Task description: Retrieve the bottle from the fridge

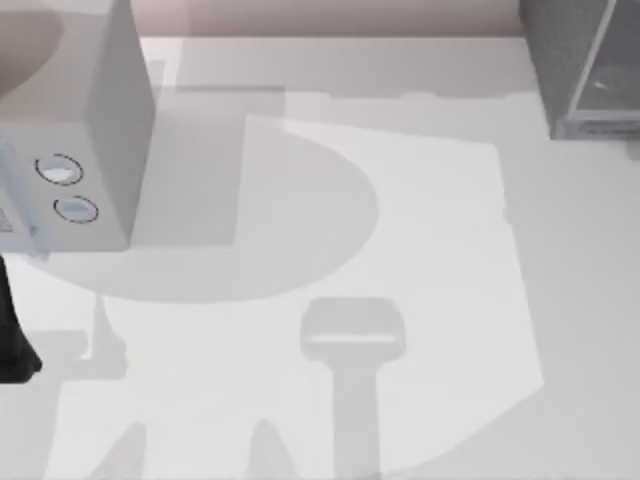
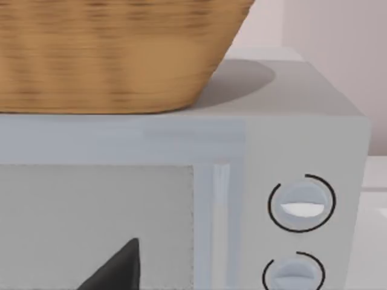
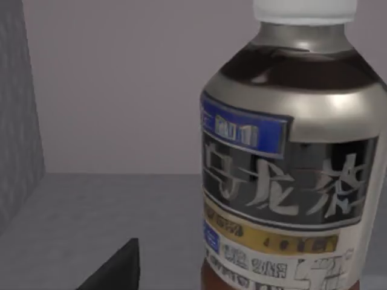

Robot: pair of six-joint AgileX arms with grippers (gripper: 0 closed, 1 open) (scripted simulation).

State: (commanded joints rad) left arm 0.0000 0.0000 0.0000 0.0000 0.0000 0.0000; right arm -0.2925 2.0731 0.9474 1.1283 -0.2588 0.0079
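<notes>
Reaching inside fridge [image 1: 580, 60] at desk's [image 1: 430, 250] far right | bottle [image 3: 290, 163] stood upright just ahead of right pincer [image 3: 115, 269], long axis vertical | right arm nearer | left pincer [image 2: 115, 269] faced microwave [image 2: 181, 181] | pincer spread: cannot tell

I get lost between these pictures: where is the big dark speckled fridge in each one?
Top view: the fridge stands at the picture's top right corner.
Left wrist view: faces the lighter box with dials instead.
Right wrist view: its speckled wall rises beside the bottle.
Shared landmark: the two dials, in the top and left wrist views.
</notes>
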